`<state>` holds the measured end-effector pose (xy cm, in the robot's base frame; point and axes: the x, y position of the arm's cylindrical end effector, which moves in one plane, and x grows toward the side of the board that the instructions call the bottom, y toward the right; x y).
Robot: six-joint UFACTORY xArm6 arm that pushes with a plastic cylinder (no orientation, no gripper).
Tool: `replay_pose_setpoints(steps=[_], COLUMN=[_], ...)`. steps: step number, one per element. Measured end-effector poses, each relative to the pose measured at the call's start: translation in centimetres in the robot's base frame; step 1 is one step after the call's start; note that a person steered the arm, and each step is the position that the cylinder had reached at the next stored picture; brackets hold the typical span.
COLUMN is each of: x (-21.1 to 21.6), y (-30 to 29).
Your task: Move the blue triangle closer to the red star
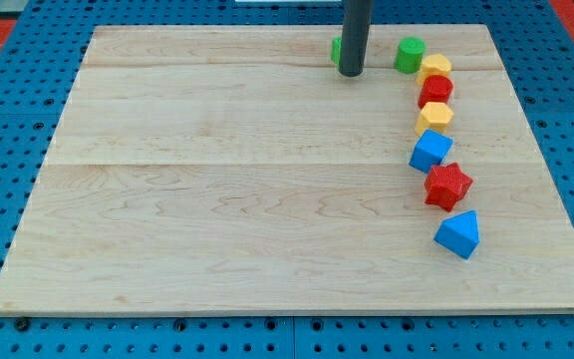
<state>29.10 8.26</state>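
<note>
Surface: pale wooden board [267, 189] lying on a blue pegboard [8, 120] with rows of small holes; the red star serves as the landmark below.
Red star [448, 185]: sits at the view's right side of the board, in the lower part of a curved line of blocks.
Blue triangle [458, 234]: just below the red star and slightly to the view's right, close to it, with a thin strip of board showing between them.
Blue cube [430, 151]: just above the red star and a little to the view's left, its lower corner at or almost at the star.
Yellow block, lower [434, 118]: above the blue cube, further up from the red star.
Red block [435, 91]: next one up the line from the star, a cylinder.
Yellow block, upper [434, 67]: above that, near the board's top edge.
Green block, right [411, 54]: at the top of the line, well above the red star.
Green block, left [336, 50]: mostly hidden behind the rod.
My tip [351, 74]: well apart from the red star, far up and to the view's left, right beside the half-hidden green block; contact cannot be told.
Jaws: none on this rod, so nothing is grasped.
</note>
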Motion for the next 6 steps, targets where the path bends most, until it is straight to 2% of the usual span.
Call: replay_pose_setpoints(steps=[4, 5, 6], x=[0.4, 2.2, 9.7], y=[0.5, 0.5, -2.5])
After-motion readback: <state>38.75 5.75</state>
